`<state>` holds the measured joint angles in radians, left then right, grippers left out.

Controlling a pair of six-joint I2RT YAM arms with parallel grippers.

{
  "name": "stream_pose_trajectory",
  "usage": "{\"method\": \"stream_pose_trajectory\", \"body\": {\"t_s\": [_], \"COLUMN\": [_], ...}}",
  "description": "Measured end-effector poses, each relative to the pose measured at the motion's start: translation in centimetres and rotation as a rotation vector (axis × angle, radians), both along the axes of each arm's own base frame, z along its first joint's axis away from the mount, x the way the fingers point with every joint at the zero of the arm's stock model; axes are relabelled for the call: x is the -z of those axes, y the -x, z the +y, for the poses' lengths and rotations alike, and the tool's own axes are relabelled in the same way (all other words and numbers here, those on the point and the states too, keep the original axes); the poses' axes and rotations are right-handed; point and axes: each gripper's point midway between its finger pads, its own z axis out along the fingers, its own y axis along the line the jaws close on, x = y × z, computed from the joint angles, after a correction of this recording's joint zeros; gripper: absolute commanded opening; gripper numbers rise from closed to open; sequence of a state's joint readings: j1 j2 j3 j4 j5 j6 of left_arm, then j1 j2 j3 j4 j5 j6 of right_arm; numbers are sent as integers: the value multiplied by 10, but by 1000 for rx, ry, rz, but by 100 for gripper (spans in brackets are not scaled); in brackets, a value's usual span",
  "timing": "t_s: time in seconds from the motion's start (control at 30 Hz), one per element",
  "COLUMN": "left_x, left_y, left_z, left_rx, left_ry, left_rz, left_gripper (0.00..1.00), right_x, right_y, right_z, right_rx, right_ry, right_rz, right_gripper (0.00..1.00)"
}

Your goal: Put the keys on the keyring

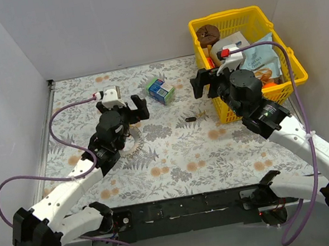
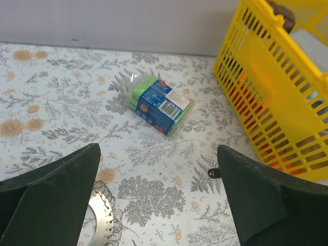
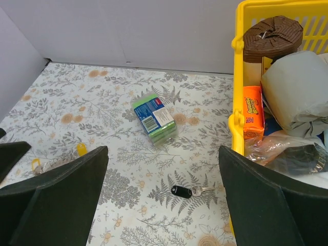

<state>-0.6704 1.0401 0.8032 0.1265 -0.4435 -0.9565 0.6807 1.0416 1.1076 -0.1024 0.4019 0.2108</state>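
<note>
Small blue-green carton (image 1: 161,90) sits on the flowery tablecloth (image 1: 176,152), left of a slotted yellow plastic basket (image 1: 225,16) crammed with packets, snacks I think.

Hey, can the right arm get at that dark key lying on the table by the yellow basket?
Probably yes. The dark key lies in the open just ahead of the right gripper, whose jaws stand open; the yellow basket sits close beside it but not over it.

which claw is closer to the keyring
Left. The left claw hangs open just past the keyring, which lies below its fingers. The right claw is far across the mat, beside the yellow basket.
</note>
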Motion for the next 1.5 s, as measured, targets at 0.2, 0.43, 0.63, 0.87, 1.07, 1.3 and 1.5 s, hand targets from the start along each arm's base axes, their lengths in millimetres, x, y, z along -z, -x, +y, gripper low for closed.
{"method": "stream_pose_trajectory", "body": {"t_s": [0.2, 0.43, 0.63, 0.87, 1.07, 1.3, 1.5], "left_x": [48, 100, 169, 220, 230, 249, 253], "left_y": [-13, -29, -26, -25, -34, -38, -41], "left_z": [-18, -87, -156, -203, -240, -253, -256], "left_rx": [40, 286, 516, 629, 671, 679, 676], "left_ry": [-96, -193, -250, -297, -314, -344, -343], "left_rz": [113, 247, 398, 489, 471, 479, 469], "left_gripper": [98, 98, 98, 92, 73, 58, 41], "right_x": [13, 67, 61, 54, 53, 56, 65], "right_y": [-7, -25, -32, -39, -40, -42, -41], "right_z": [6, 19, -1, -22, -28, -33, -36], "right_rx": [-4, -11, 23, 56, 57, 61, 61], "right_ry": [26, 126, 89, 38, 25, 23, 28], "right_rz": [32, 178, 180, 181, 185, 192, 210], "right_gripper": [96, 96, 96, 96, 96, 96, 96]}}
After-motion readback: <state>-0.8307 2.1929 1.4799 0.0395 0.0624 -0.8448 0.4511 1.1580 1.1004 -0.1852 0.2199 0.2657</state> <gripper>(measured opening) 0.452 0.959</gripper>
